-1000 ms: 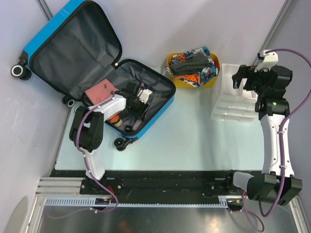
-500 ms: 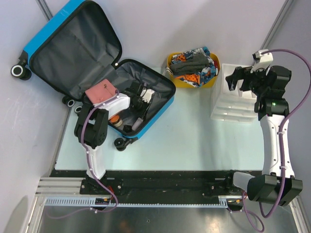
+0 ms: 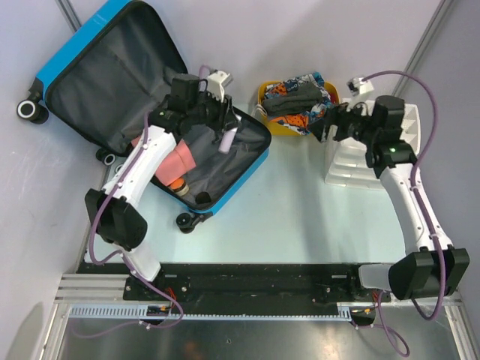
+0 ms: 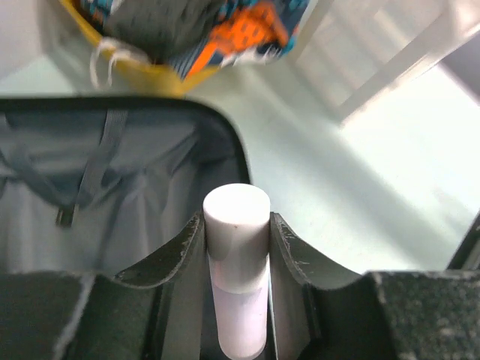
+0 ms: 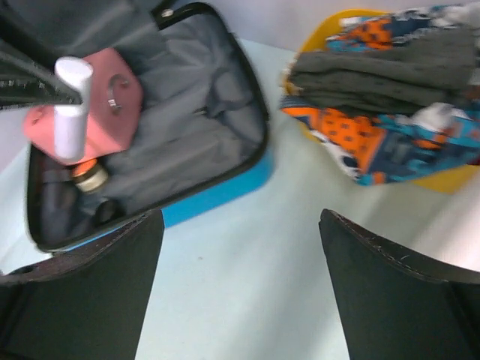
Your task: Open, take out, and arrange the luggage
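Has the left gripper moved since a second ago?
Yes. The left gripper, holding a tube, has shifted from the middle of the luggage toward its far rim, nearer the tub.

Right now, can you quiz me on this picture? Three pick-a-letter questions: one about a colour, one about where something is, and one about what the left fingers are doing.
1. The tub is:
A red
B yellow
C green

2. The pouch is:
A in the suitcase
B in the tub
C beside the tub

3. The left fingers are:
A wide open
B shut on the pouch
C shut on a tube

Answers:
1 B: the rim shows bright yellow around the clothes.
2 A: the pouch lies on the grey lining of the open suitcase.
3 C: the left wrist view shows both fingers pressed against the sides of the white tube.
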Available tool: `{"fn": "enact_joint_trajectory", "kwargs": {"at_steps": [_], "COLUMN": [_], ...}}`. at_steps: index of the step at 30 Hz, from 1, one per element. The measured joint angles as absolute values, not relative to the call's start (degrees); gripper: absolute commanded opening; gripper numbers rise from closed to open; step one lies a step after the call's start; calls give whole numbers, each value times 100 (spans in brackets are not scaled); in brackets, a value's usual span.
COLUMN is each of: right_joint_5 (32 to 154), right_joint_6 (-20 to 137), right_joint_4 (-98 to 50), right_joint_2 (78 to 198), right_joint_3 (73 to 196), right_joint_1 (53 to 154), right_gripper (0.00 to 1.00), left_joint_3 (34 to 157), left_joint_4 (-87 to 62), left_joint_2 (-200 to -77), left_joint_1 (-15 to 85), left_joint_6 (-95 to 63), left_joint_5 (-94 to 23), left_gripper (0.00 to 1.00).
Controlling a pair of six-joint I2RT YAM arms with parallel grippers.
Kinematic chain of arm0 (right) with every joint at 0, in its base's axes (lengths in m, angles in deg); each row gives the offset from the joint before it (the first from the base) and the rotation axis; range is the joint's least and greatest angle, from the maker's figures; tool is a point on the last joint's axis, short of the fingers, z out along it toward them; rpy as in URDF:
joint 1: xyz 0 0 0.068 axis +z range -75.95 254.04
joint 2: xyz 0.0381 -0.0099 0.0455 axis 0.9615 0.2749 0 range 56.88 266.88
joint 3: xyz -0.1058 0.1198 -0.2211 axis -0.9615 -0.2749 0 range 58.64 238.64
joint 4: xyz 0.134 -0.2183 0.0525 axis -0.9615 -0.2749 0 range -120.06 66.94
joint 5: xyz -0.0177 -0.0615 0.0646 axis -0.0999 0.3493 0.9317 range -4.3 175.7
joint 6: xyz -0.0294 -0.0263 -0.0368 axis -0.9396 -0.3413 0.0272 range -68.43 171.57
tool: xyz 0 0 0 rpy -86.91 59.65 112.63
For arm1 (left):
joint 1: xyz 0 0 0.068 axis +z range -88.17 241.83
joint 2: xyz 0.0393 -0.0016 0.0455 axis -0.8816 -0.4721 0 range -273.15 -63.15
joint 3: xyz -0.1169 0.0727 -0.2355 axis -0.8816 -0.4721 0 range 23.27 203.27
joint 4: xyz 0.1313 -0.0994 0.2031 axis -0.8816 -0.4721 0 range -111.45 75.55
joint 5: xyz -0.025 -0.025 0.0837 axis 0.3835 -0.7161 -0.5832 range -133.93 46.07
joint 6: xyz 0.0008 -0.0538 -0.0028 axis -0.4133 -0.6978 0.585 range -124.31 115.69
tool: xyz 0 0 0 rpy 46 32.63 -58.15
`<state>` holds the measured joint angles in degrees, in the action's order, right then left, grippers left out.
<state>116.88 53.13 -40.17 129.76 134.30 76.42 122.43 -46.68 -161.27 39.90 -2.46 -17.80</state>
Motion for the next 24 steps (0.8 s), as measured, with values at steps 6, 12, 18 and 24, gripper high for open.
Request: {"fn": "enact_joint_trajectory", "kwargs": {"at_steps": [6,12,18,24], "right_joint_5": [11799,11884,11974,12160], "right_joint_6": [6041,6753,7407,7719], "right_joint_4": [-3437,-2373,-1431,-998], "right_joint_2": [13442,14019,14497,14561], "right_joint_3": [13430,13427,13425,13408], "right_joint_1": [8765,9482,9725,9840], "right_gripper": [89,82,81,81], "left_joint_3": [12695,12682,12429,12140], "left_joint_4": [-4170,-3623,-3263,-3055], "left_joint_2": [-16040,-16020,-15788,-15443], "left_joint_1": [3994,3966,3826,3773], "left_joint_6": [-965,-1745,-2064,-2178], "left_joint_5": [-1059,-510,-267,-156], "left_gripper": [0,0,0,0]}}
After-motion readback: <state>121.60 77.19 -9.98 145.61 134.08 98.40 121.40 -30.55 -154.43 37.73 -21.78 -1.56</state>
